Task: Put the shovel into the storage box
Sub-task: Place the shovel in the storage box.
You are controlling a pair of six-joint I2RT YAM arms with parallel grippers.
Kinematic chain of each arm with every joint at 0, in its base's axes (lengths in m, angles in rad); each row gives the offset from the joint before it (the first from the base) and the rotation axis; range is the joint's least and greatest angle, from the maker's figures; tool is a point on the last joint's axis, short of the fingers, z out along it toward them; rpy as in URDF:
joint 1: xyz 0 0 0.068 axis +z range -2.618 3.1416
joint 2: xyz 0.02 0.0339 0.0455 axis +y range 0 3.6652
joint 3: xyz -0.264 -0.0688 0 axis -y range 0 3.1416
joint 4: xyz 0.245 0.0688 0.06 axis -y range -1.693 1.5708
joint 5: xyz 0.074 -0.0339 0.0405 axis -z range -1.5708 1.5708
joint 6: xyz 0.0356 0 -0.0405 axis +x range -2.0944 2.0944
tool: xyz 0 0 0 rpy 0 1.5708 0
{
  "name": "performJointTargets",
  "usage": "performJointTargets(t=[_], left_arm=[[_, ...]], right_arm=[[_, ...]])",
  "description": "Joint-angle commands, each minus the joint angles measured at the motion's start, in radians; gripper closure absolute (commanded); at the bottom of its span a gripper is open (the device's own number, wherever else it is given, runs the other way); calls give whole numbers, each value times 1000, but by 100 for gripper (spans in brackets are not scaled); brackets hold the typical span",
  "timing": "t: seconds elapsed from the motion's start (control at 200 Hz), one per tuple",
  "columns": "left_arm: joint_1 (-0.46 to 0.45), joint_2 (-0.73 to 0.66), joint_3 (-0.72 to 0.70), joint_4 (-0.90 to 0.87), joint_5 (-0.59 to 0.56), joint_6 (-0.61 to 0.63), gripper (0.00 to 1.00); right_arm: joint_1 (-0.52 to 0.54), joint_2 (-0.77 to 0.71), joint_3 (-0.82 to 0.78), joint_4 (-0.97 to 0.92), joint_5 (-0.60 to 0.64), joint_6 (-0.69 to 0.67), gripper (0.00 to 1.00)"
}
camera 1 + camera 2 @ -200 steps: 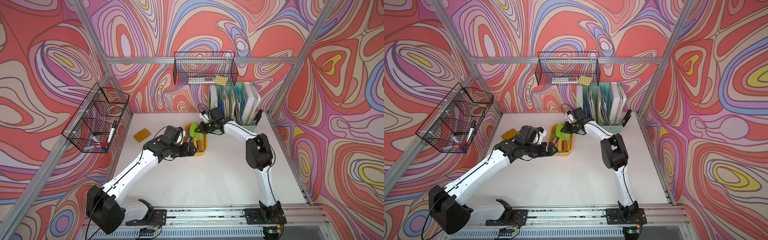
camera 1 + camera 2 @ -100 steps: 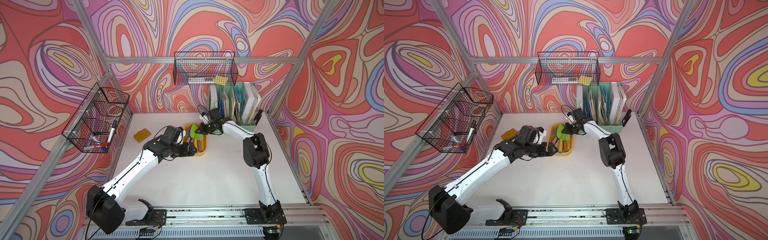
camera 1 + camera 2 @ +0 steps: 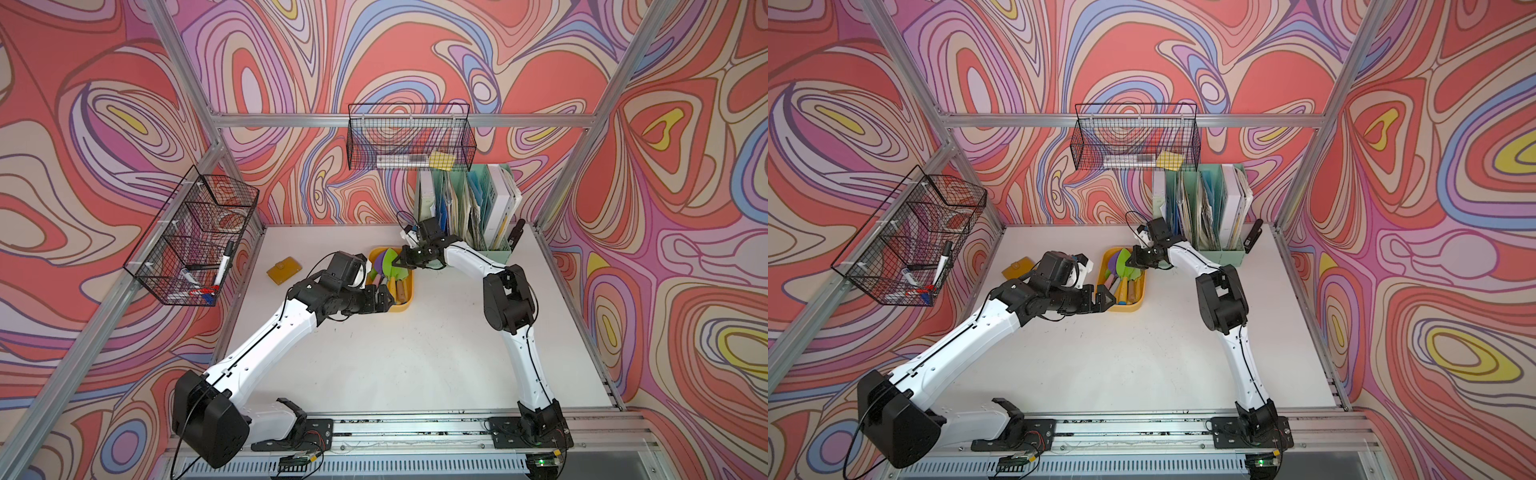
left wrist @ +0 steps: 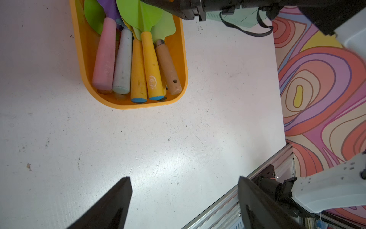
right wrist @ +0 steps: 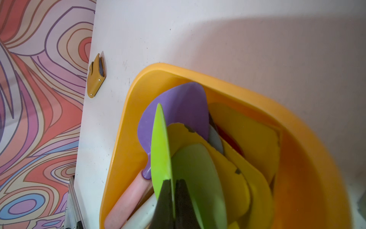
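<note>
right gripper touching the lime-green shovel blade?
Touching. Right wrist view: the right gripper is shut on the lime-green shovel, one finger pressed against each face of its edge-on blade, no gap.

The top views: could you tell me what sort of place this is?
Probably a robot test cell staged as an office desk: swirl-printed walls on an aluminium frame, two rail-mounted arms, and a file organizer.

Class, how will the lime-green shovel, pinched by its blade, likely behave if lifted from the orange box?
The green shovel is probably stiff: its thin blade stands edge-on, unbent, in the shut right end effector. Pinched at the blade, its thick handle may swing down. Smooth plastic could slip.
</note>
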Motion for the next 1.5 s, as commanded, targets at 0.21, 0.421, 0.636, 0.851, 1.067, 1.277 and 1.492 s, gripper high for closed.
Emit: performJointTargets(t=[0.21,0.421,0.636,0.851,1.067,1.277,1.492], left_arm=[[-6,7,0,14,3,16,11],[-6,11,1,18,14,10,10],[-6,5,-3,17,14,9,11],[-6,-5,-8,17,14,9,11],[-6,-16,-8,18,13,9,11],[-6,-26,-15,35,3,6,10],[7,-13,31,59,-89,36,3]], right_arm=[[-3,14,20,-5,12,-6,98],[-5,-7,-12,9,13,8,80],[-4,-38,-45,14,34,22,70],[-4,-72,-62,-6,81,24,65],[-4,-107,-72,-39,134,18,63],[-5,-152,-87,-75,191,0,62],[-4,-231,-123,-99,226,-17,62]])
